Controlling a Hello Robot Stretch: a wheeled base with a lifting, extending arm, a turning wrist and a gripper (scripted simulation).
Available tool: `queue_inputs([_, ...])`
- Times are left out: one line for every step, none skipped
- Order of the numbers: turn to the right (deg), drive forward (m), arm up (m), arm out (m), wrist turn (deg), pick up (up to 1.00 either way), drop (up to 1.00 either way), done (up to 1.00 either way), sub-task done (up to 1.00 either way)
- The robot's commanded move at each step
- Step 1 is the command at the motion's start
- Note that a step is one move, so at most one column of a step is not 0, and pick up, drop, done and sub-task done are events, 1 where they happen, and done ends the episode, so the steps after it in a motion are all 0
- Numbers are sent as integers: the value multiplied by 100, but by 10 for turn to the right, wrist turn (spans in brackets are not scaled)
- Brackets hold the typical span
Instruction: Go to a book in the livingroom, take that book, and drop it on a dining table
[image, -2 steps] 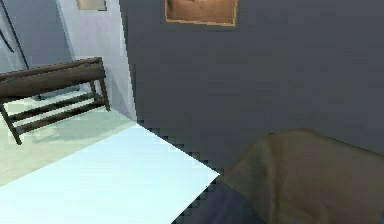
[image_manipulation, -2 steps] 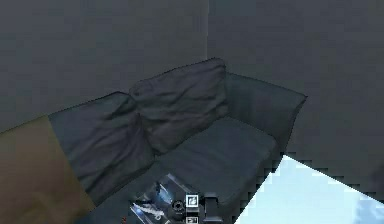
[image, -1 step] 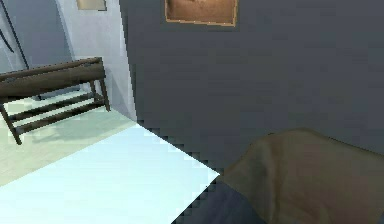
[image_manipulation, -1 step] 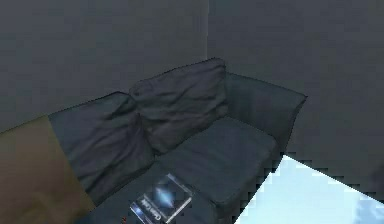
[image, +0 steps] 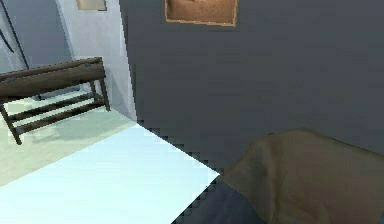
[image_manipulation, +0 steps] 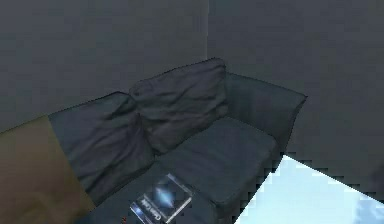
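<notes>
Walls (image: 280, 70) of flat dark grey meet in a corner behind a sofa (image_manipulation: 200, 120). The sofa is slate-blue, with soft, creased back cushions and a smoother, squared seat pad. Its near end, at the arm side view's left, is covered by a rounded brown bulk (image_manipulation: 30, 165) that looks like cloth. The floor (image: 100, 175) is pale, smooth and faintly bluish, and it runs up to the sofa's front. Far left in the forward view a dark wooden bench (image: 55, 85) with slanted legs stands on the floor beside a pale wall strip. A wood-framed picture (image: 200, 10) hangs high on the dark wall. The book (image_manipulation: 160, 200), thin and glossy with a dark cover, lies flat on the sofa's near-left seat cushion. How the jaws stand cannot be told.
</notes>
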Motion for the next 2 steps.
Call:
queue_inputs([0, 0, 10, 0, 0, 0, 0, 0, 0])
queue_inputs([0, 0, 50, 0, 0, 0, 0, 0, 0])
